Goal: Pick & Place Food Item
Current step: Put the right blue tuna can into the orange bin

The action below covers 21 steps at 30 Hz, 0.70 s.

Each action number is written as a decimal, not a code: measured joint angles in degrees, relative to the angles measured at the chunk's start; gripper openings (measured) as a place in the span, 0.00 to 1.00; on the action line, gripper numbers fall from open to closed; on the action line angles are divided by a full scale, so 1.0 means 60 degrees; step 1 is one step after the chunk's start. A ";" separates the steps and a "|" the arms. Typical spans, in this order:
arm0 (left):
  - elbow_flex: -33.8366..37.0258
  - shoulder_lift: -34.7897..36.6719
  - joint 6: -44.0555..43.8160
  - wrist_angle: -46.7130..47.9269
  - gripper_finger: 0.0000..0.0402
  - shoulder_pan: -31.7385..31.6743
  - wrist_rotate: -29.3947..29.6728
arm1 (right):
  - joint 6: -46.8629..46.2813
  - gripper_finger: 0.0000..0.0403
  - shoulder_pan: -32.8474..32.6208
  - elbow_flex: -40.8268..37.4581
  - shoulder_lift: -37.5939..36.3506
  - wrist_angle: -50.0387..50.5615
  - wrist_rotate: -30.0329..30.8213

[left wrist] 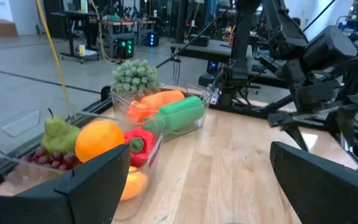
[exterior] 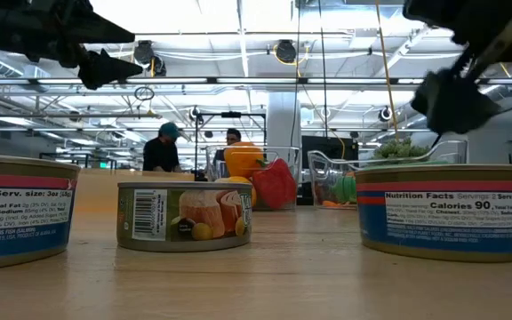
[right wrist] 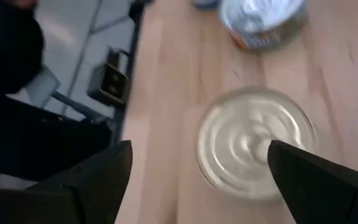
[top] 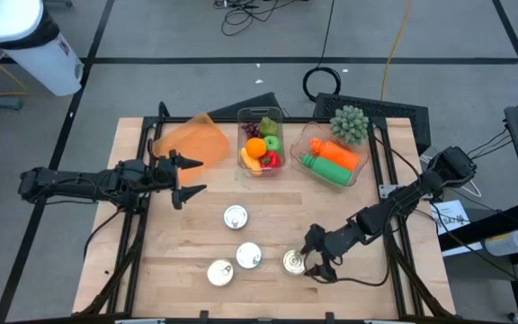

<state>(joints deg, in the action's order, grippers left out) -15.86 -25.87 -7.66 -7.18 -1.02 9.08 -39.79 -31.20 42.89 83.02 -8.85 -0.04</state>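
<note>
Several silver-topped food cans stand upright on the wooden table (top: pixel 187 243): one (top: pixel 235 216) mid-table, two (top: pixel 248 256) (top: pixel 220 273) nearer the front, and one (top: pixel 293 262) front right. My right gripper (top: pixel 318 257) hovers open just right of and above that last can (right wrist: pixel 257 144), clear of it, as the low view shows (exterior: pixel 452 98). The fingers point slanting down toward the can. At the table's left side my left gripper (top: pixel 187 177) waits open, level and with nothing between its fingers (left wrist: pixel 197 180).
At the far edge stand a clear bin of fruit (top: pixel 261 144), a clear bin of bottles (top: pixel 335 155) and an orange bag (top: pixel 192 139). Black frame rails (top: pixel 133 234) run along both table sides. People stand in the room behind (exterior: pixel 163 147).
</note>
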 joint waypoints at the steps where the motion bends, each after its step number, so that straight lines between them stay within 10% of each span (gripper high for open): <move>1: 0.0000 0.0000 0.0017 -0.0086 0.98 0.0000 0.0000 | 0.0066 0.89 0.0027 0.0000 0.0023 -0.0199 0.0062; 11: 0.0000 0.0000 -0.0029 -0.0290 0.98 -0.0004 0.0000 | 0.0252 0.86 -0.0030 0.3123 0.0578 0.5424 0.2376; 21: 0.0000 0.0000 -0.0005 -0.0262 0.98 -0.0002 0.0004 | -0.0037 0.86 0.0486 0.3340 0.1959 0.7081 0.2985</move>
<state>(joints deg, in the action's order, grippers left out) -15.86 -25.87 -7.69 -8.75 -1.03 9.10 -40.01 -28.28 62.93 94.77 33.63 17.87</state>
